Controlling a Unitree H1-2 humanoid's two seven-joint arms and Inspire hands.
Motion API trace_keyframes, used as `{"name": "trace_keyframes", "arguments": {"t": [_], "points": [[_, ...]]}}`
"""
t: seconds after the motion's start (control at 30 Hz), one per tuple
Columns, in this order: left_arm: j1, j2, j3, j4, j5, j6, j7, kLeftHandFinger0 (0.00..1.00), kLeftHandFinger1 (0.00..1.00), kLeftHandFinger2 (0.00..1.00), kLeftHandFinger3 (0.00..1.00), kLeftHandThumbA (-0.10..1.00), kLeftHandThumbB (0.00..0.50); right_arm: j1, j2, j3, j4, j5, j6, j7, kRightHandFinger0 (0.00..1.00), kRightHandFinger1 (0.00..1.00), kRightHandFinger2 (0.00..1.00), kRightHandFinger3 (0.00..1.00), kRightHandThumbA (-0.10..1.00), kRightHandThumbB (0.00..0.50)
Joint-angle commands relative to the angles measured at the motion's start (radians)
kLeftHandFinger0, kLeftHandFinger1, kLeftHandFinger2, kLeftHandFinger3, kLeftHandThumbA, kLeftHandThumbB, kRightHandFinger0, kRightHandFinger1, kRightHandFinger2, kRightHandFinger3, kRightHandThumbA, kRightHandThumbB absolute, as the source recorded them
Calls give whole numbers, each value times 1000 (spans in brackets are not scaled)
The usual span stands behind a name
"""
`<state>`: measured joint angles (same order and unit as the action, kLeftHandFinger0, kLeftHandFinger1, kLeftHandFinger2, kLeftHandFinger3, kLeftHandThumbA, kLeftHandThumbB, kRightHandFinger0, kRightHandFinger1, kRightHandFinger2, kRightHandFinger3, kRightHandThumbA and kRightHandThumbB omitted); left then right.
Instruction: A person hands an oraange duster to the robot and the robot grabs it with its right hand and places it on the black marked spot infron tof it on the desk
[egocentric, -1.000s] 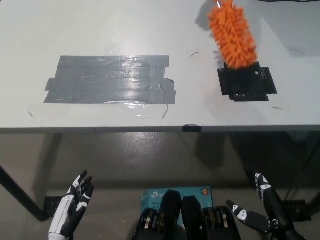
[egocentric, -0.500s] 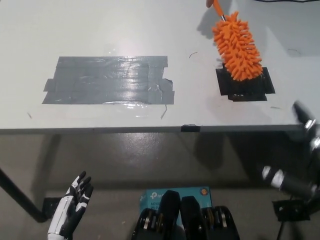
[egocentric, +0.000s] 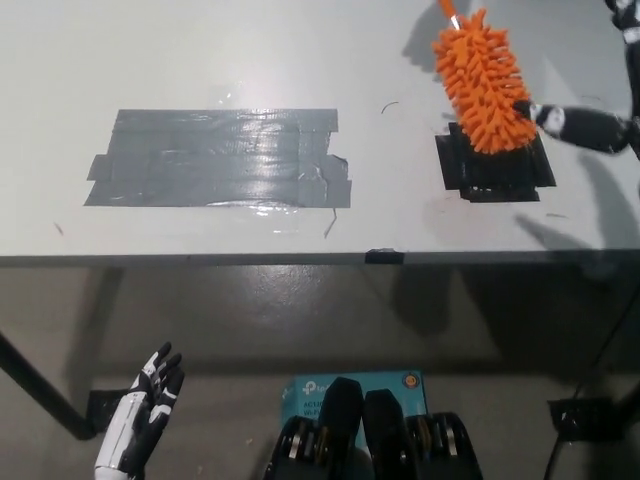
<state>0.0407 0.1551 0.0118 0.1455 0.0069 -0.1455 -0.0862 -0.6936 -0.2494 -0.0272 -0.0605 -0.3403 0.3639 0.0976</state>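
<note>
Orange duster (egocentric: 484, 85): shaggy chenille head, long axis running from the table's far edge toward the near right, over the black marked spot (egocentric: 497, 168). Right hand (egocentric: 600, 110): open, just right of it, a fingertip at its fringe. Left hand (egocentric: 145, 412): open, idle below the near-left edge.

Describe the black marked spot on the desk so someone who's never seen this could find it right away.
Start from the white desk and its big grey tape patch left of centre. Look right: the black marked spot is a smaller dark square of tape under the orange duster. It is black rather than grey, and much smaller than the patch.
</note>
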Motion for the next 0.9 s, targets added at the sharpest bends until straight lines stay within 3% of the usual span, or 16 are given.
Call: {"name": "trace_keyframes", "arguments": {"t": [0.0, 0.1, 0.27, 0.3, 0.4, 0.53, 0.6, 0.73, 0.87], "points": [[-22, 21, 21, -56, -10, -21, 1, 1000, 1000, 1000, 1000, 813, 159, -274, -51, 25, 353, -56, 106, 11, 1000, 1000, 1000, 1000, 958, 377], [-22, 24, 21, -55, -5, -27, 3, 1000, 1000, 1000, 1000, 814, 154, -339, -45, 38, 468, -23, 92, -1, 1000, 1000, 1000, 1000, 895, 369], [-7, 19, 17, -47, -1, -44, 3, 1000, 1000, 1000, 1000, 825, 154, -438, -22, 47, 689, 3, 96, 8, 1000, 1000, 1000, 1000, 898, 385], [-3, 18, 17, -46, -1, -46, 3, 1000, 1000, 1000, 1000, 824, 149, -455, -22, 59, 732, -2, 93, 11, 1000, 1000, 1000, 1000, 937, 404], [-5, 15, 18, -50, -9, -42, 1, 1000, 1000, 1000, 1000, 818, 139, -533, -17, 81, 915, -1, 46, 6, 1000, 1000, 1000, 1000, 990, 387], [10, 12, 15, -62, -7, -28, -1, 1000, 1000, 1000, 1000, 811, 138, -593, 0, 73, 1083, 30, -12, -8, 1000, 1000, 1000, 1000, 942, 412], [15, 15, 19, -69, -11, -25, -1, 1000, 1000, 1000, 1000, 813, 150, -620, 6, 102, 1143, 11, -29, -4, 1000, 1000, 1000, 1000, 972, 404], [17, 12, 18, -65, -10, -36, -3, 1000, 1000, 1000, 1000, 813, 138, -661, 11, 137, 1238, 7, -71, 2, 1000, 1000, 1000, 1000, 913, 411], [8, 13, 17, -57, -7, -43, -4, 1000, 1000, 1000, 1000, 819, 146, -696, 18, 204, 1312, -17, -68, 30, 1000, 1000, 1000, 1000, 884, 447]]}}
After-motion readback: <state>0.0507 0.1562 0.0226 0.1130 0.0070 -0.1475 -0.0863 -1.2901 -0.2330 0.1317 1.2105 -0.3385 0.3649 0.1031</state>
